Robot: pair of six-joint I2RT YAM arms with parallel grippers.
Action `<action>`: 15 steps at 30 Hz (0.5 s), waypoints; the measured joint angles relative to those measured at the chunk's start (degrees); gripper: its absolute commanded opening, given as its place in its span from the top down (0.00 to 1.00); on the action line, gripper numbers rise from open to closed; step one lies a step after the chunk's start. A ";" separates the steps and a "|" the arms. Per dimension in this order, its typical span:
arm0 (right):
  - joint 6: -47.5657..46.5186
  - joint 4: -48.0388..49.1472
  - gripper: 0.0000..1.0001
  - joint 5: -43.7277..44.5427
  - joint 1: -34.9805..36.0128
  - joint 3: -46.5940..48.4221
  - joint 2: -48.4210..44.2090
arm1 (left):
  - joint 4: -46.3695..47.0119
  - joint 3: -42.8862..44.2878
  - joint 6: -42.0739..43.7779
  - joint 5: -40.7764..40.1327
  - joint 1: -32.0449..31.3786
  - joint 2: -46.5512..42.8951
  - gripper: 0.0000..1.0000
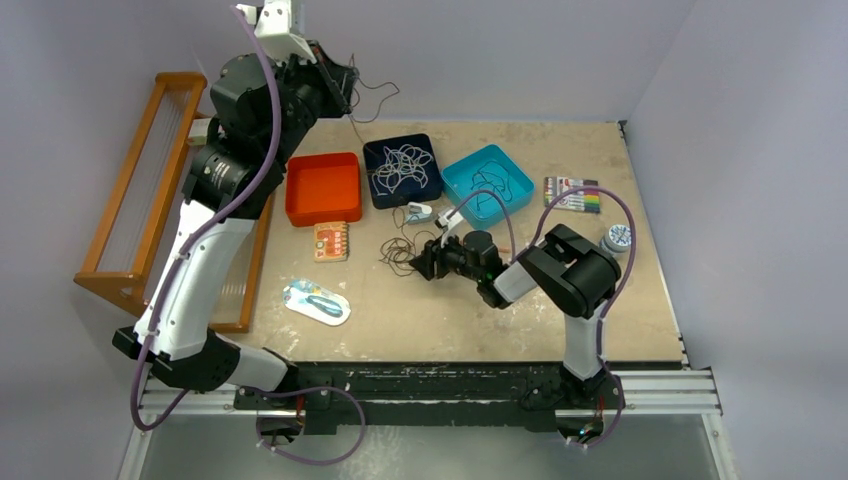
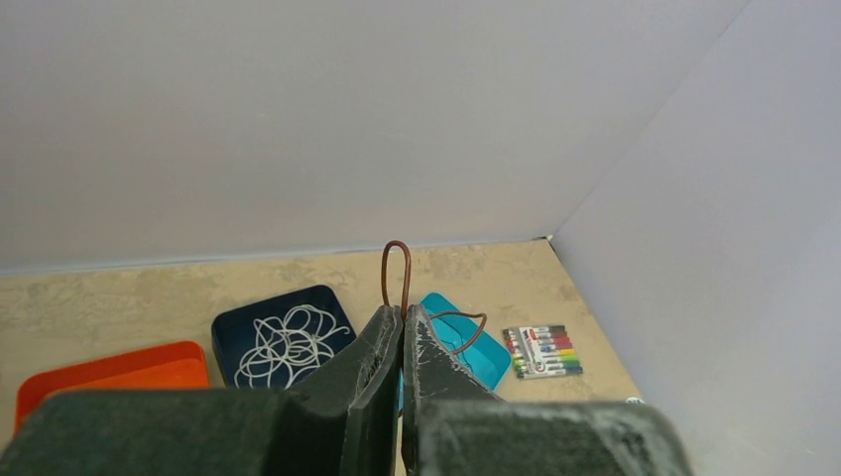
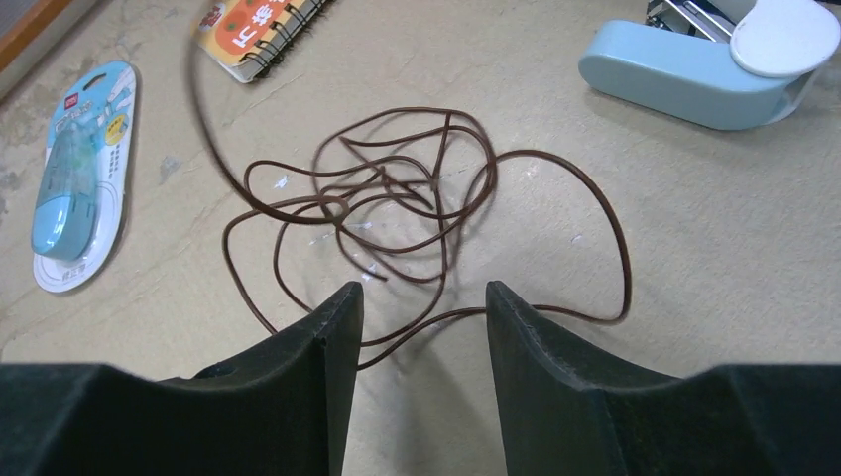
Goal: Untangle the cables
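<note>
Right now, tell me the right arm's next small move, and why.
Probably lower the open right fingers and close on the strand running between them. They straddle the edge of the brown cable tangle, while the raised left fingers pinch a brown cable loop, so anchoring the tangle may help pull it apart.

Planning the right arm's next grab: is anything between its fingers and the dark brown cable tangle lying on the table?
Nothing visible. The right gripper is open right at the thin dark brown cable tangle, one strand passing between its fingers. The light-blue plastic device and orange spiral notebook lie beyond, off to the sides.
</note>
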 measured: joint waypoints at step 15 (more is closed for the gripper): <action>-5.25 -4.90 0.32 1.66 0.00 -3.82 -20.00 | -1.05 0.02 1.92 -0.92 0.00 0.09 1.00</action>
